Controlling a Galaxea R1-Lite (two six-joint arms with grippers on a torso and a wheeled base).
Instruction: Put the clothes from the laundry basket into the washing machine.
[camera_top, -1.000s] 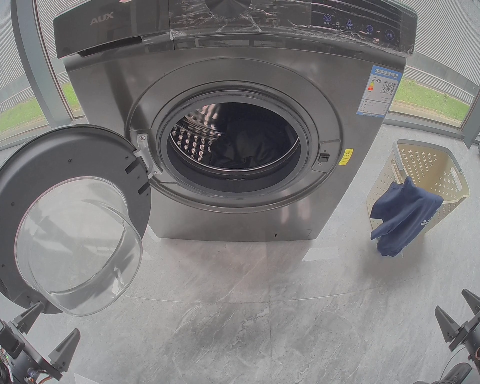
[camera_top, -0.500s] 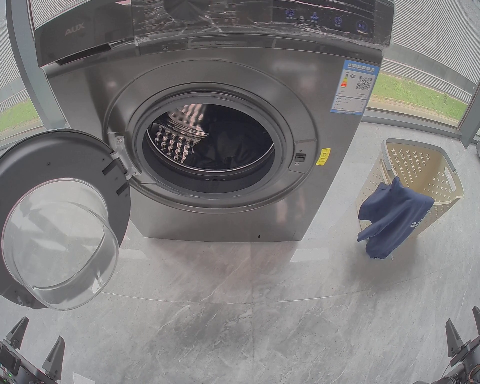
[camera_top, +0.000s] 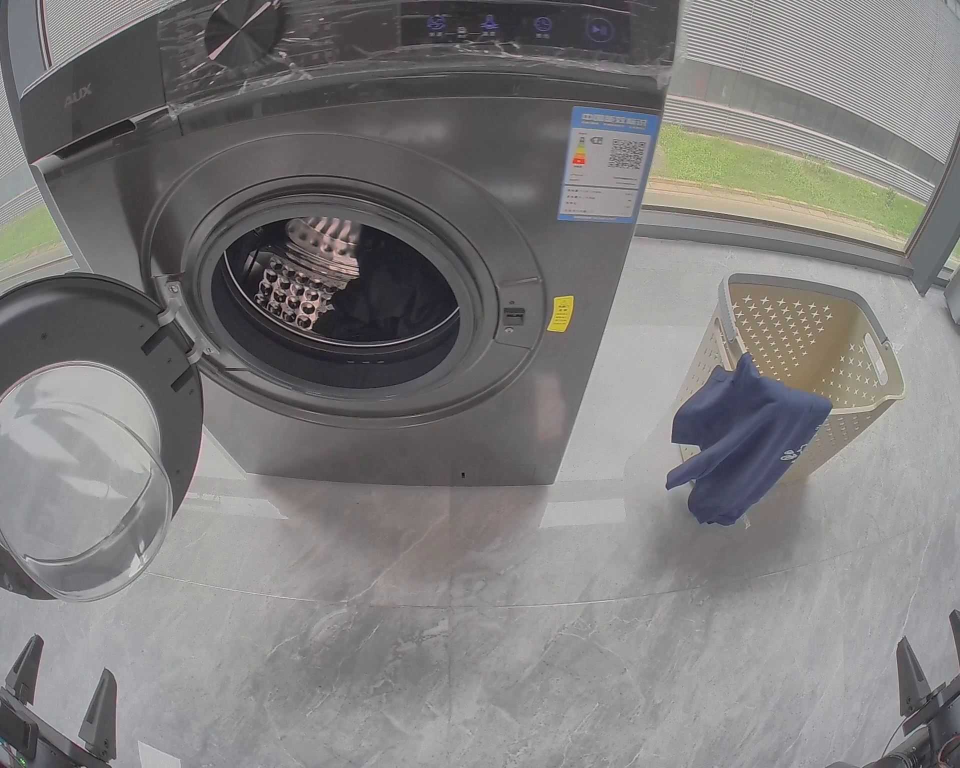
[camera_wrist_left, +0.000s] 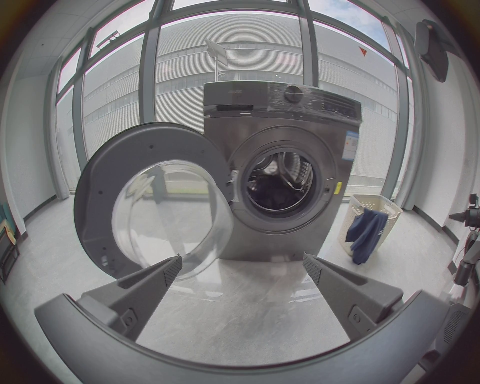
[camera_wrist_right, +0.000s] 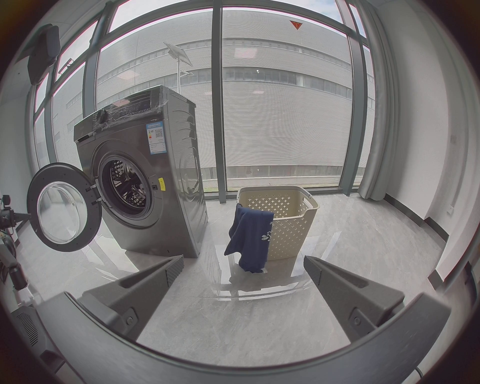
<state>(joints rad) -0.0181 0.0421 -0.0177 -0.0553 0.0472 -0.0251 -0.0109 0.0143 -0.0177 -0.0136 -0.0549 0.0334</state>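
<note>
We see a blue shirt (camera_top: 748, 440) draped over the basket (camera_top: 795, 282) rim, beside the open-doored washer (camera_top: 400, 140). Our left jaws and right jaws stand open, empty.

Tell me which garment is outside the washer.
The blue one, draped over the rim of the basket beside the washer; the dark one lies inside the drum.

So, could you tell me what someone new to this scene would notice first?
The washing machine stands ahead, its round door swung wide to the robot's left, with dark cloth in the drum. To its right a navy garment hangs over the rim of the cream basket. Low in front, the left gripper and right gripper are open and empty.
</note>
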